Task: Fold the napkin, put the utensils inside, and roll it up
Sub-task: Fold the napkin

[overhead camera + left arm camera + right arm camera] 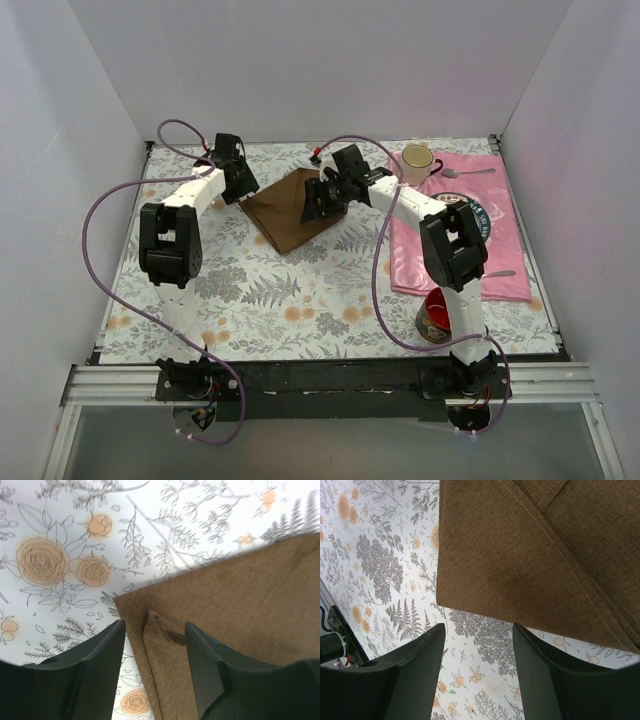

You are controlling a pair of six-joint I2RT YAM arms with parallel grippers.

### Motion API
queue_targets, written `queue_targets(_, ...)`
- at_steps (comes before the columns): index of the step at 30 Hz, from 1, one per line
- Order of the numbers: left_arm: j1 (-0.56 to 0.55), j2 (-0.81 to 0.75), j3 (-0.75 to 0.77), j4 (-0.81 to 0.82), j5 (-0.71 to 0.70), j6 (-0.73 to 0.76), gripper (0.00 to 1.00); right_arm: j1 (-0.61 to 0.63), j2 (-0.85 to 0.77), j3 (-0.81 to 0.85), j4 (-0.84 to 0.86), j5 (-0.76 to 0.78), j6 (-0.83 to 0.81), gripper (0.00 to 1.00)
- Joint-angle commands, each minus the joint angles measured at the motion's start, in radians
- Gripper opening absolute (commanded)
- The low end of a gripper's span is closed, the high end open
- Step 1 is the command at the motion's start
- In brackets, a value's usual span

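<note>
Spread wide and holding nothing, the left pincer (pixel 156 630) is set astride one corner of the napkin (pixel 240 595). One dark finger (pixel 95 670) is seen over the flowered tablecloth (pixel 60 555) and the other over the brown cloth. Between the jaws a folded-over layer with its own small corner is shown. Whether the fingertips touch the cloth cannot be told.

Equally wide apart and empty, the right pincer (pixel 480 630) is held over the tablecloth, just beside another hemmed corner of the napkin. In that wrist view the cloth is seen lying in at least two layers.

In the top view the napkin is found folded into a brown pointed shape toward the far middle of the table, flat on the tablecloth, with one pincer at each side of it.

To the right a pink placemat (pixel 420 262) is laid. A cream mug (pixel 417 157) stands at its far left corner, and a silver spoon (pixel 470 172) is placed near the mug. At the placemat's near edge a red container (pixel 435 315) is partly hidden by the right arm.
</note>
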Motion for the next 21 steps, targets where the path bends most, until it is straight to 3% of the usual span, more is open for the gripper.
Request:
queue_targets(1, 0.006, -0.186, -0.062, 0.053, 0.035, -0.005, 0.52, 0.013, 0.040, 0.075, 0.053, -0.026, 0.031, 0.65)
queue_targets(6, 0.006, -0.262, -0.197, 0.162, 0.229, -0.053, 0.49, 0.016, 0.083, 0.097, 0.111, -0.048, 0.074, 0.65)
queue_targets(11, 0.006, -0.188, -0.191, 0.240, 0.377, -0.082, 0.32, 0.033, 0.125, 0.135, 0.126, -0.060, 0.109, 0.64)
queue_targets(14, 0.009, -0.139, -0.168, 0.236, 0.398, -0.094, 0.24, 0.036, 0.129, 0.128, 0.136, -0.062, 0.120, 0.63)
queue_targets(21, 0.044, -0.062, -0.170, 0.199, 0.297, -0.062, 0.21, 0.021, 0.102, 0.066, 0.165, -0.037, 0.121, 0.62)
